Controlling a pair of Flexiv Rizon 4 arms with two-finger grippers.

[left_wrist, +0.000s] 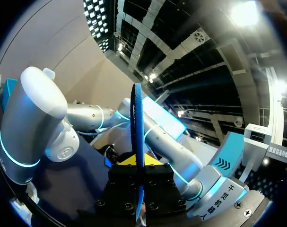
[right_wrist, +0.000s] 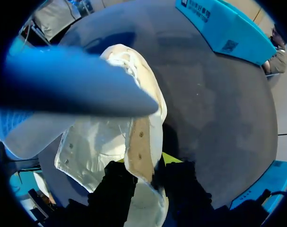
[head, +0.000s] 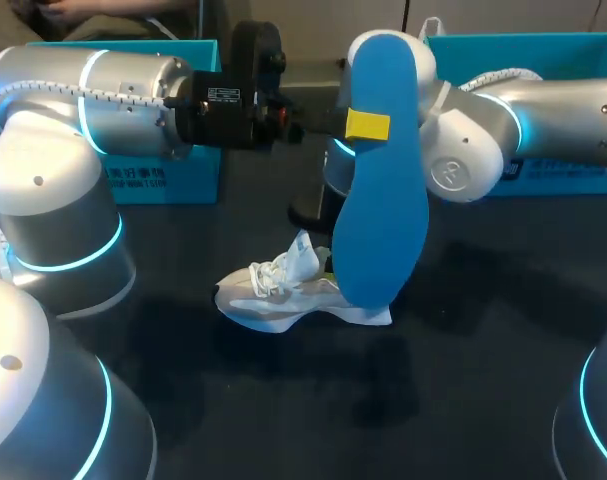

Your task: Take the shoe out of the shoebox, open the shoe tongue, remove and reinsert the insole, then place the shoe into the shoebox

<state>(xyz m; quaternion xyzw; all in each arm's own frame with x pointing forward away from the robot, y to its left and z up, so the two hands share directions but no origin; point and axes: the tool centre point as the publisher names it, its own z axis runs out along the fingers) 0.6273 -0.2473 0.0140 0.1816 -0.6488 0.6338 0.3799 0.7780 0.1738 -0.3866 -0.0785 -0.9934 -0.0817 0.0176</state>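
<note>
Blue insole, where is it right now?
In the middle of the head view, the blue insole is held upright in the left tool, with its lower end just over the white shoe.

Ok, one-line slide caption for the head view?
Left gripper holds the blue insole upright over the white shoe lying on the dark table.

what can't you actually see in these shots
Right pincer: behind the insole in the head view; the shoe crowds it in its wrist view, so its grip is unclear.
Shoe's heel end: mostly hidden by the insole, head view.
Left pincer, far tip: behind the insole, head view.
</note>
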